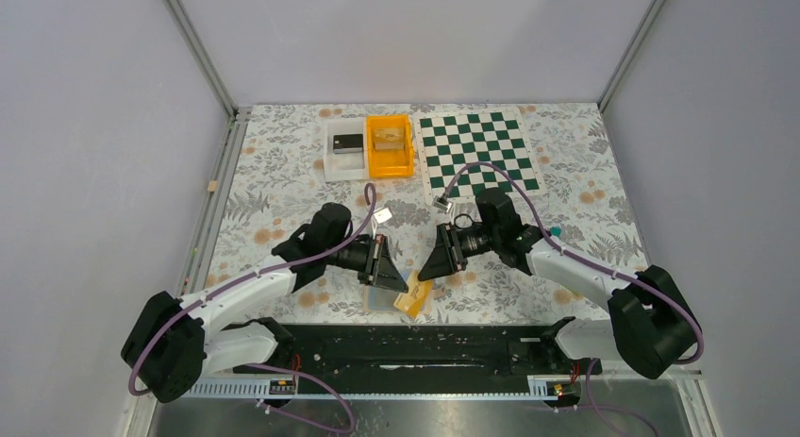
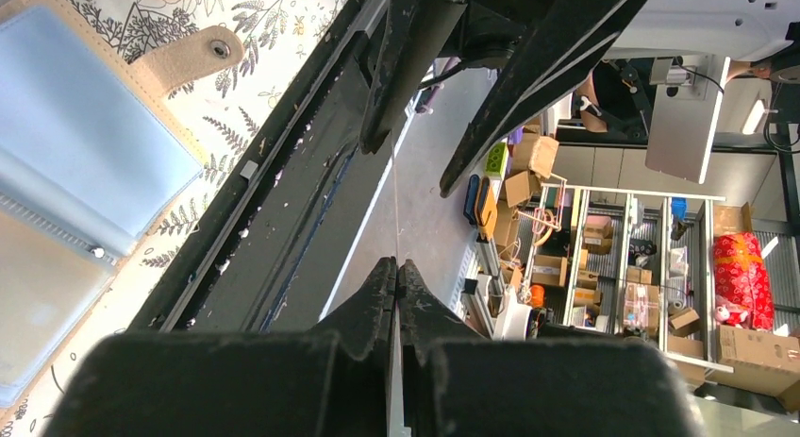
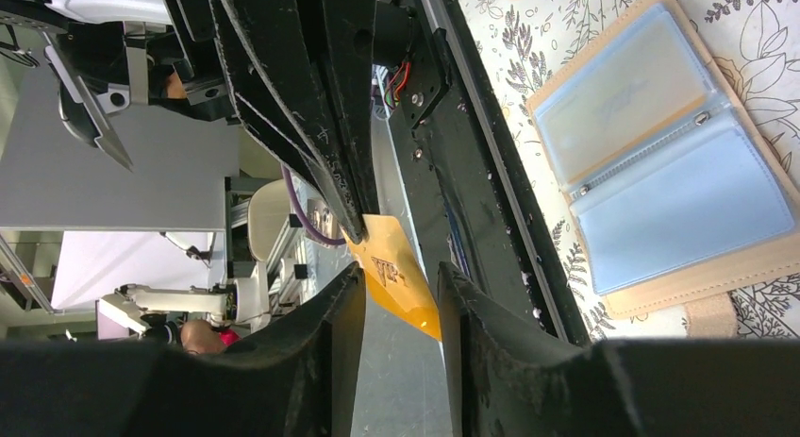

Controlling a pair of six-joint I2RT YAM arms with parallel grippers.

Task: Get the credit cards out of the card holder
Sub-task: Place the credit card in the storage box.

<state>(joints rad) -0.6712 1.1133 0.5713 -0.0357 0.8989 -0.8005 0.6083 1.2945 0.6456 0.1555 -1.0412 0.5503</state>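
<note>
The card holder (image 1: 379, 303) lies open on the floral table near the front edge, showing light-blue panels with a tan border in the right wrist view (image 3: 660, 154) and the left wrist view (image 2: 75, 163). My left gripper (image 1: 404, 286) (image 2: 397, 264) is shut on an orange credit card (image 1: 415, 295) (image 3: 394, 277), held above the card holder; in its own view the card is only a thin edge. My right gripper (image 1: 426, 270) (image 3: 401, 272) is open, its fingers on either side of the card's free end, not closed on it.
A white tray (image 1: 345, 154) holding a dark object and an orange bin (image 1: 390, 146) stand at the back centre. A green chessboard (image 1: 476, 154) lies at the back right. A black rail (image 1: 425, 343) runs along the front edge, just beside the card holder.
</note>
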